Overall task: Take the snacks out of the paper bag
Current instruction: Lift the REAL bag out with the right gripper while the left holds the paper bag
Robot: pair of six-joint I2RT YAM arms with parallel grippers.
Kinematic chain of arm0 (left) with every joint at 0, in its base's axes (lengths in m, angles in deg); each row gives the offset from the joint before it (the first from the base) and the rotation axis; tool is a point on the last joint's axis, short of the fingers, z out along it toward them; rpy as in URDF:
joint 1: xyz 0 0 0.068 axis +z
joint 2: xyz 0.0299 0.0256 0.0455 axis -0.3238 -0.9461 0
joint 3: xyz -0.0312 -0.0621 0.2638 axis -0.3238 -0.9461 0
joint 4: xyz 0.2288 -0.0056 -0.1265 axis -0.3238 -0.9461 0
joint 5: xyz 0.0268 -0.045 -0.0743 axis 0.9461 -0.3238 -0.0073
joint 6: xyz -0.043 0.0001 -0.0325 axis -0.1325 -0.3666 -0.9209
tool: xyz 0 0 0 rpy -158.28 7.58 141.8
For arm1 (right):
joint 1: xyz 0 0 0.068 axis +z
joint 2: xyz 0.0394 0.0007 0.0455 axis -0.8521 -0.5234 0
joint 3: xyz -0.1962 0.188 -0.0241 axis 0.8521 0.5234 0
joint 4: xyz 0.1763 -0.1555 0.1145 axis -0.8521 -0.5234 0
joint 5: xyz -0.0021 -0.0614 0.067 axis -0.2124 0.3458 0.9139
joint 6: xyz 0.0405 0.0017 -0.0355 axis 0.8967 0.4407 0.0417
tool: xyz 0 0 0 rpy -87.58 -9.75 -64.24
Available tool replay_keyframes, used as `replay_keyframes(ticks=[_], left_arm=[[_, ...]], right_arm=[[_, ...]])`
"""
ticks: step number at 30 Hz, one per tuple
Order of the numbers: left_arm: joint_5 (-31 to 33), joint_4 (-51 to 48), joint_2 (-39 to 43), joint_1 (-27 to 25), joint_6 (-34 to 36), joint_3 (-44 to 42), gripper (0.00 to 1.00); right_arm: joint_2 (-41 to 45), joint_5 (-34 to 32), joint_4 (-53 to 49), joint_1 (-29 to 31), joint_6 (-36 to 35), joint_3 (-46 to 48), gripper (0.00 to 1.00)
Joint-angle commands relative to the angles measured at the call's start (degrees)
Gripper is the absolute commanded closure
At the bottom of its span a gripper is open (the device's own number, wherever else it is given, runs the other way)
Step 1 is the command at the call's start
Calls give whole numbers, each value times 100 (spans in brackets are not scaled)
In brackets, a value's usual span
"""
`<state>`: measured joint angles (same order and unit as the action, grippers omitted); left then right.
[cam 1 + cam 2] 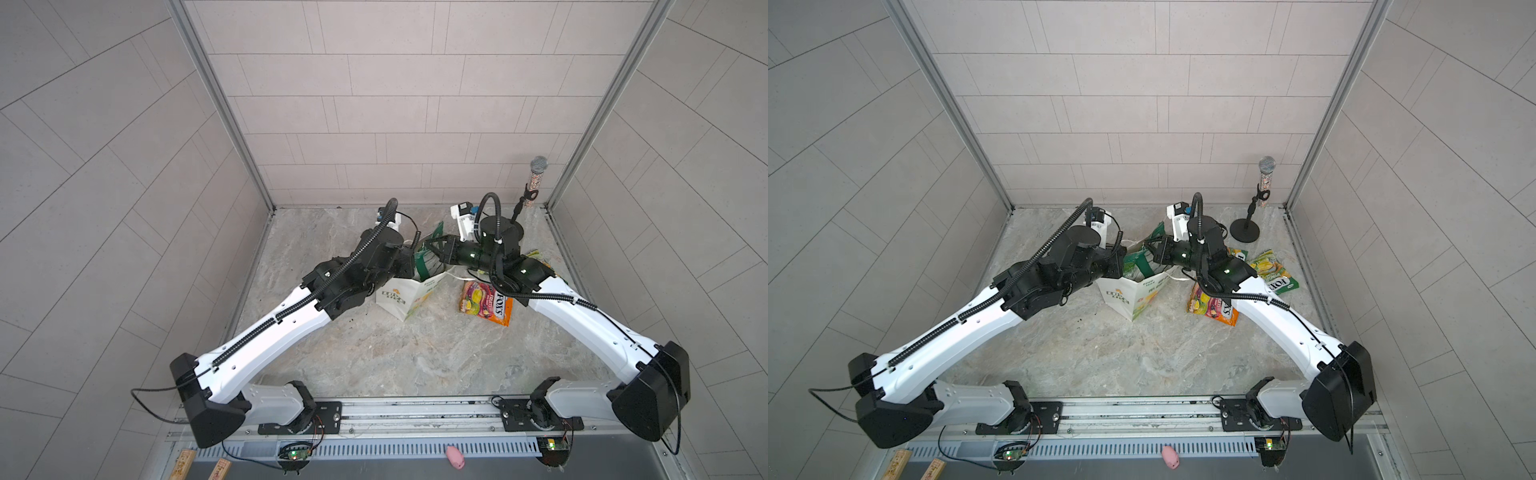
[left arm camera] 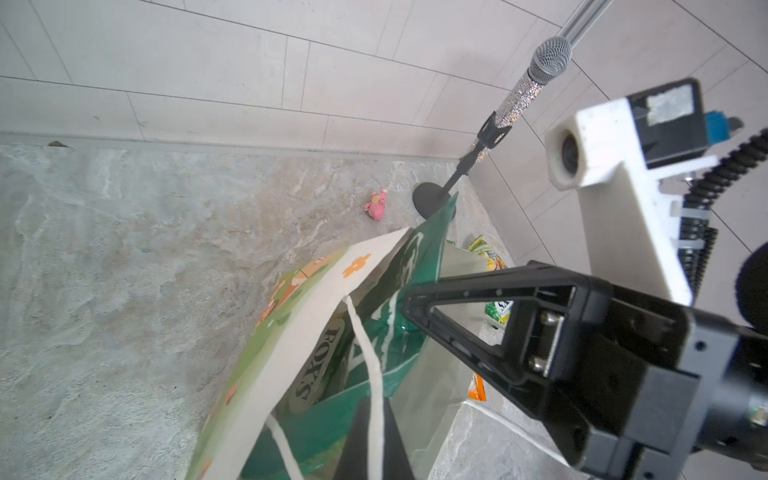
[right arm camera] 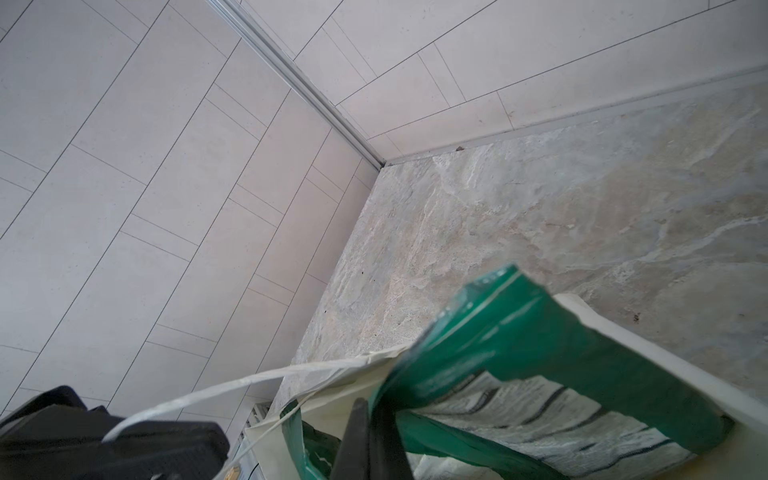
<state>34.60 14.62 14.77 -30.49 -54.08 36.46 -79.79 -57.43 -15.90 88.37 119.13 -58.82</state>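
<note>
The left fingers (image 2: 362,451) pinch the paper bag's (image 1: 395,297) rim, probably to steady it upright on the surface (image 1: 374,357). The right fingers (image 3: 359,444) pinch the green crisp bag (image 1: 423,266) at its mouth, seemingly to lift it out.

On the table (image 1: 374,357) the paper bag (image 1: 399,297) stands at the middle, with a crisp bag (image 2: 428,245) jutting from its mouth and a FOX'S packet (image 2: 316,374) tucked inside. To its right a second FOX'S packet (image 1: 484,303) lies flat, with two more packets (image 1: 1273,270) just behind it. A microphone stand (image 1: 1246,229) occupies the far right corner with a toy figure (image 2: 377,204) near its base, and another toy (image 1: 455,456) lies at the front edge.
</note>
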Motion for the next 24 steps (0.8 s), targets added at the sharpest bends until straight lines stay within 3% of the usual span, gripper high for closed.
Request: replay_keyframes(ticks=[1, 15, 24], left_arm=[[287, -254, 170, 15, 25, 213, 100], [578, -466, 543, 93, 10, -6, 100], [565, -617, 709, 148, 192, -42, 100]], right_arm=[[105, 331, 46, -54, -207, -340, 100], [287, 687, -27, -474, -194, -1063, 100], [9, 1359, 1033, -735, 572, -1865, 100]])
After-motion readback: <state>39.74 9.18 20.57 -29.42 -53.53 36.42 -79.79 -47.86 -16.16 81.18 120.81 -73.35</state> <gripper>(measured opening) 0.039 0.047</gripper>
